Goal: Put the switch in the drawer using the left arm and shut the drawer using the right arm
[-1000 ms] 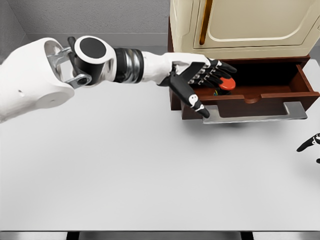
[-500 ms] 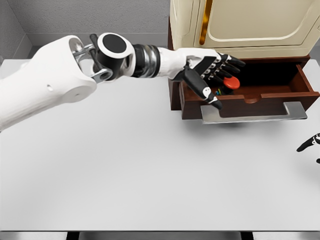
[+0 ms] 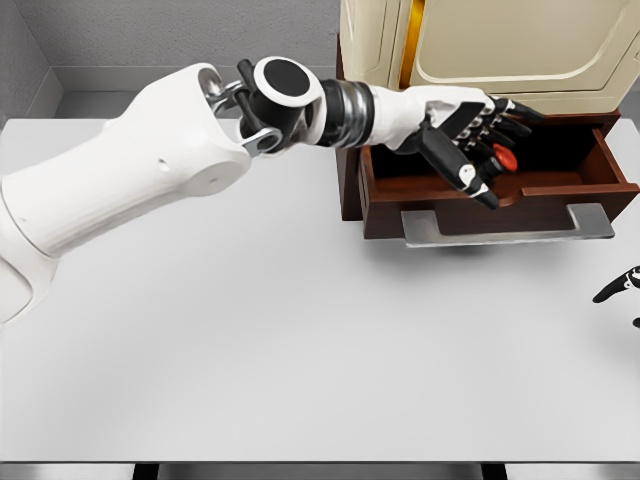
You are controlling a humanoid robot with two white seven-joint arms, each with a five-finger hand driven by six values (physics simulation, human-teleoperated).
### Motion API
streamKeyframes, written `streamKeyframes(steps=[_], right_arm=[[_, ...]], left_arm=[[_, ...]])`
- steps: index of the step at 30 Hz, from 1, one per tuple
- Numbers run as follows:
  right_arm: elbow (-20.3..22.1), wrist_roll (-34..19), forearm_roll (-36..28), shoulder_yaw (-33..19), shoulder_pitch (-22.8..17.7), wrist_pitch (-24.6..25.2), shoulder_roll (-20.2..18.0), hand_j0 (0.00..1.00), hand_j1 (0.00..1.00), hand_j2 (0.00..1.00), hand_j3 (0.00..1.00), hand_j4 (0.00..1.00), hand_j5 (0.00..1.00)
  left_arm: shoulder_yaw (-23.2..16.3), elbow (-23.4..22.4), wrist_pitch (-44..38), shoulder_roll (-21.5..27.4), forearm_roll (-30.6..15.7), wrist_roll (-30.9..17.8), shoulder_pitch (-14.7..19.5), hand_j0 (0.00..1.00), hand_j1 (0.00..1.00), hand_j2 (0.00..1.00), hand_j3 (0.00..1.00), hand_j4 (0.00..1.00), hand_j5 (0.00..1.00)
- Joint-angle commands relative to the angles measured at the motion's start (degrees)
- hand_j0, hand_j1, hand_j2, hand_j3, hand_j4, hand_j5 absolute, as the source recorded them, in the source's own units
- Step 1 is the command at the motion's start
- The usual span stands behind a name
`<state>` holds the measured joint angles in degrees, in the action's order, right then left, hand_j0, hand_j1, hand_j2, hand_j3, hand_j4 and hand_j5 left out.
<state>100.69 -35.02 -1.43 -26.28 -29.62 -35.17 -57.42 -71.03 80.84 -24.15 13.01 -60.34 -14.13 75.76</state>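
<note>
The switch (image 3: 506,157), of which only a red cap shows between dark fingers, lies released in the drawer next to my left hand (image 3: 490,150). That hand is open and hovers over the left half of the open brown drawer (image 3: 540,208). The drawer sticks out from under a cream cabinet (image 3: 500,50) and has a grey handle plate (image 3: 510,226) on its front. The rest of the switch is hidden by the palm and thumb. My right hand (image 3: 620,288) shows only as dark fingertips at the right edge, resting low over the table, relaxed and holding nothing.
My left forearm and elbow (image 3: 280,105) stretch across the upper middle of the white table (image 3: 300,340). The cabinet door overhangs the drawer's back. A grey wall runs behind the table.
My left arm has reached further right, nudging the released switch rightward inside the drawer. The right hand has not moved.
</note>
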Motion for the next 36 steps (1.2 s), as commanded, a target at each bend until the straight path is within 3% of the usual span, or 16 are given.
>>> streamKeyframes(steps=[1,3,6,8,9,10,16,17,19,22,24,28,35,36], right_arm=[[0.0,0.0,-0.4,0.0,0.1,0.2,-0.1,0.65,0.65,0.65,0.65,0.65,0.65],[0.0,0.0,-0.4,0.0,0.1,0.2,-0.1,0.63,0.63,0.63,0.63,0.63,0.63],[0.0,0.0,-0.4,0.0,0.2,0.2,-0.1,0.56,0.56,0.56,0.56,0.56,0.56],[0.0,0.0,-0.4,0.0,0.3,0.2,-0.2,0.55,0.55,0.55,0.55,0.55,0.55],[0.0,0.0,-0.4,0.0,0.3,0.2,-0.2,0.53,0.53,0.53,0.53,0.53,0.53],[0.0,0.0,-0.4,0.0,0.3,0.2,-0.2,0.49,0.49,0.49,0.49,0.49,0.49],[0.0,0.0,-0.4,0.0,0.3,0.2,-0.2,0.49,0.49,0.49,0.49,0.49,0.49],[0.0,0.0,-0.4,0.1,0.3,0.2,-0.2,0.49,0.49,0.49,0.49,0.49,0.49],[0.0,0.0,-0.4,0.3,0.3,0.2,-0.2,0.5,0.5,0.5,0.5,0.5,0.5],[0.0,0.0,-0.4,0.3,0.3,0.2,-0.2,0.5,0.5,0.5,0.5,0.5,0.5],[0.0,0.0,-0.4,0.3,0.2,0.2,-0.2,0.5,0.5,0.5,0.5,0.5,0.5],[0.0,0.0,-0.4,0.3,0.3,0.2,-0.2,0.5,0.5,0.5,0.5,0.5,0.5],[0.0,0.0,-0.4,0.4,0.3,0.2,-0.2,0.5,0.5,0.5,0.5,0.5,0.5],[0.0,0.0,-0.4,0.4,0.3,0.2,-0.2,0.5,0.5,0.5,0.5,0.5,0.5]], left_arm=[[0.4,8.3,1.7,4.6,0.0,0.1,-0.1,1.0,1.0,1.0,1.0,1.0,1.0],[0.4,14.5,8.2,10.1,0.0,0.1,-0.1,1.0,1.0,1.0,1.0,1.0,1.0],[0.4,13.7,8.3,9.7,0.1,0.0,-0.3,1.0,1.0,1.0,1.0,1.0,1.0],[0.7,9.6,8.4,10.3,0.0,-0.4,-0.3,1.0,1.0,1.0,1.0,1.0,1.0],[1.9,1.7,8.7,9.7,0.0,-5.9,-0.3,1.0,1.0,1.0,1.0,1.0,1.0],[2.0,-2.0,9.7,9.1,0.1,-10.0,-0.4,1.0,1.0,1.0,1.0,1.0,1.0],[1.2,-0.6,10.3,9.1,0.7,-10.4,-2.1,1.0,1.0,1.0,1.0,1.0,1.0],[0.0,0.7,10.1,9.1,2.8,-10.4,-2.5,1.0,1.0,1.0,1.0,1.0,1.0],[-0.7,7.7,7.6,10.5,3.1,-10.2,-2.9,1.0,1.0,1.0,1.0,1.0,1.0],[-0.7,8.0,5.1,10.4,2.9,-10.0,-2.9,1.0,1.0,1.0,1.0,1.0,1.0],[-0.6,6.5,5.1,9.8,3.1,-9.9,-2.9,1.0,1.0,1.0,1.0,1.0,1.0],[-0.4,-2.2,5.5,7.1,3.3,-10.1,-3.1,1.0,1.0,1.0,1.0,1.0,1.0],[-0.3,-4.7,5.8,3.3,3.9,-10.2,-3.2,1.0,1.0,1.0,1.0,1.0,1.0],[-0.3,-7.1,5.8,1.7,4.7,-10.3,-3.1,1.0,1.0,1.0,1.0,1.0,1.0]])
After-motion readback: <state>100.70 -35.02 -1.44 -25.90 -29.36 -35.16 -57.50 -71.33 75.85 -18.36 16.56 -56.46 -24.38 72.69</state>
